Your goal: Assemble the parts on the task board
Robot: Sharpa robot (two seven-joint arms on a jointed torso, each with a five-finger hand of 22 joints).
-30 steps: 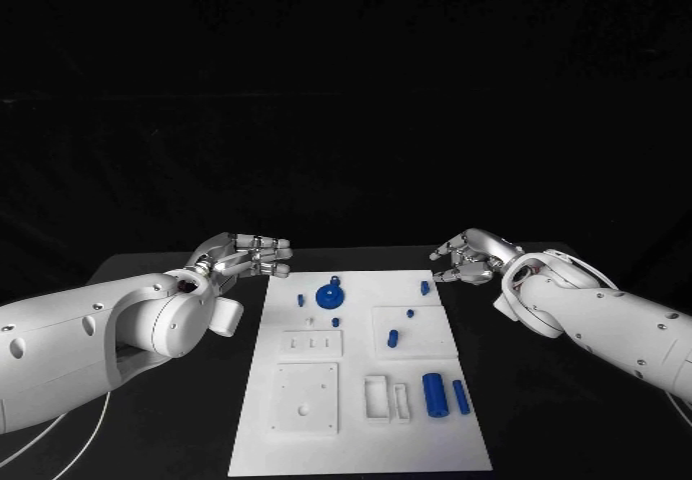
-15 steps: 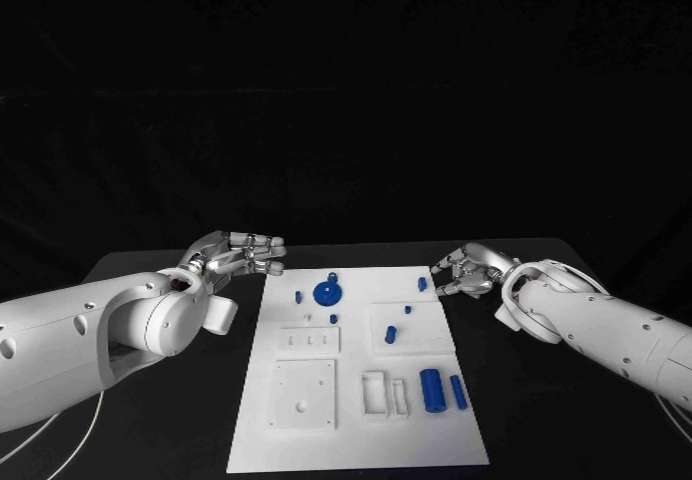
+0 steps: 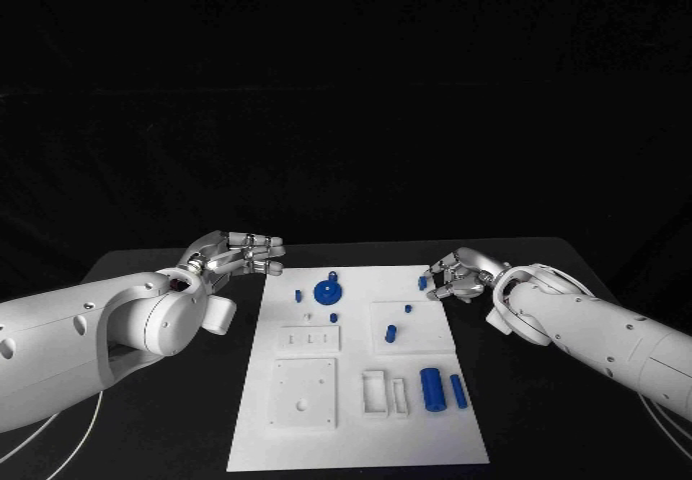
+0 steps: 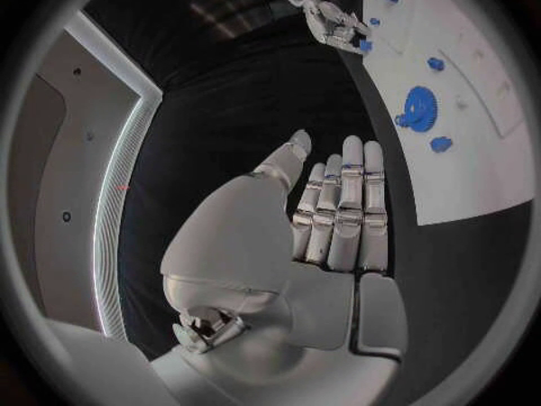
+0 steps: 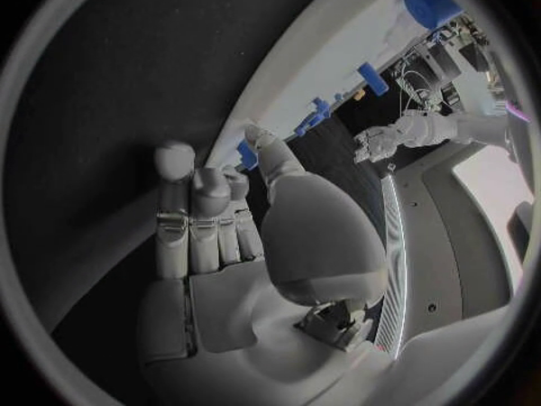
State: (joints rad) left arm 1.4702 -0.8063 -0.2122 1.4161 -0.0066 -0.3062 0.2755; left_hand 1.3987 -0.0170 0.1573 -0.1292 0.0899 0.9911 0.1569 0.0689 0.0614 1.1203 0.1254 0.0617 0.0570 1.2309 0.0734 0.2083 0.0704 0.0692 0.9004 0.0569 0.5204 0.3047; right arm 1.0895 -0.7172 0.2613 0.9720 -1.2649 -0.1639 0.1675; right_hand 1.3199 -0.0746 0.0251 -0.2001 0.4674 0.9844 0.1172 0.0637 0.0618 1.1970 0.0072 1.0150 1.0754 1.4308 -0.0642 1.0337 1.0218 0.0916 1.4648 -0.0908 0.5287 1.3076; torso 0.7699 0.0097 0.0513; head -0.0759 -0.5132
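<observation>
Both hands empty, fingers apart; right hand (image 3: 462, 277) moved in, seemingly near blue peg (image 3: 424, 283).

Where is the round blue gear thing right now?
In the head view the blue gear sits on the far part of the white task board, toward the robot's left side, with a small blue peg just beside it and the left hand off the board's edge nearby.

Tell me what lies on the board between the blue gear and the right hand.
In the head view, bare white board runs from the gear toward the right hand, until a small blue peg at the board's edge, right beside the fingers.
</observation>
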